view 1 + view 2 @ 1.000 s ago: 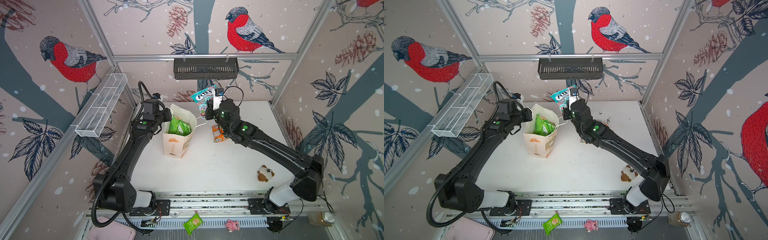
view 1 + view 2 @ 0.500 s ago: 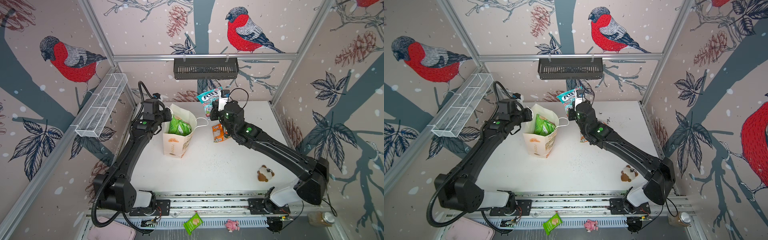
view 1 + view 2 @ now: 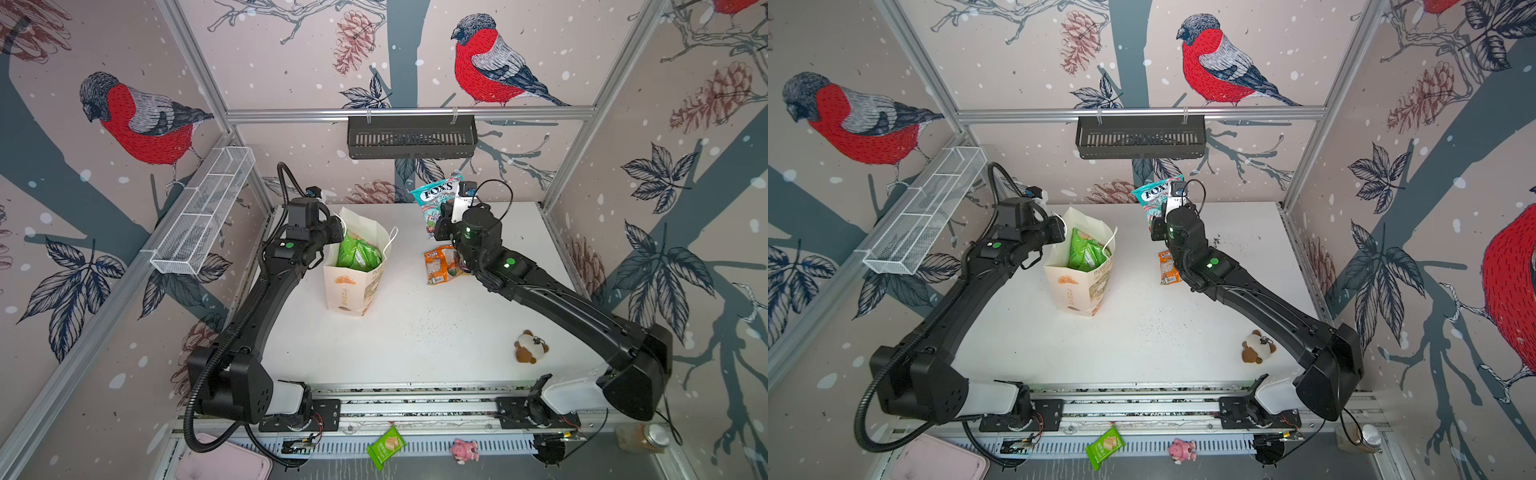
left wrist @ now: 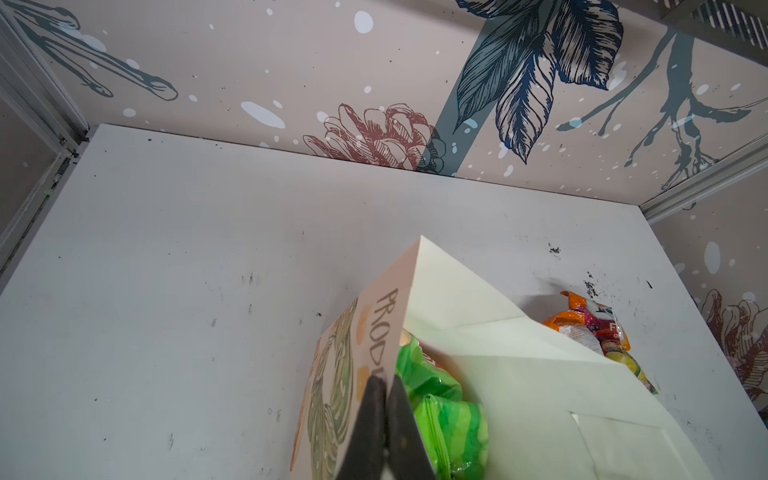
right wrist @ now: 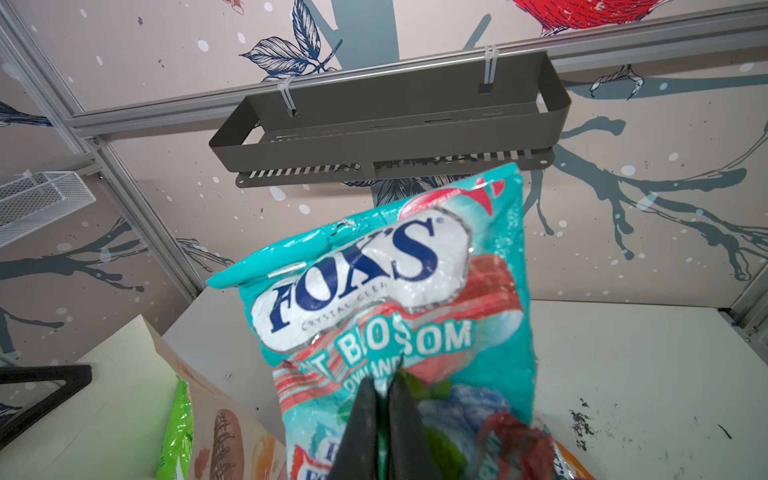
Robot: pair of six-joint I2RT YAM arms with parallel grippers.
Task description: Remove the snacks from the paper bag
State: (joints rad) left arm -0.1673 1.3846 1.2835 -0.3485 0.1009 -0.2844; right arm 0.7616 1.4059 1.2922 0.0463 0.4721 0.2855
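Observation:
The cream paper bag point(image 3: 351, 286) point(image 3: 1077, 291) stands upright left of the table's middle, mouth open. My left gripper point(image 4: 384, 386) point(image 3: 338, 233) is shut on its left rim. Bright green snacks point(image 3: 357, 254) point(image 4: 442, 415) fill the bag. To the right of the bag, my right gripper point(image 5: 384, 384) point(image 3: 437, 219) is shut on a teal FOX'S packet point(image 5: 395, 286) point(image 3: 1152, 198), held in the air near the back wall. An orange packet point(image 3: 441, 266) point(image 4: 590, 328) lies flat on the table below the right wrist.
A brown and white plush toy point(image 3: 531, 348) lies at the right front. A black basket point(image 3: 411, 137) hangs on the back wall, a white wire basket point(image 3: 203, 216) on the left. A green wafer packet point(image 3: 385, 449) and pink pig point(image 3: 465, 449) lie before the rail.
My right gripper has carried the teal packet to the right, away from the bag's mouth. The left gripper and the bag have stayed put.

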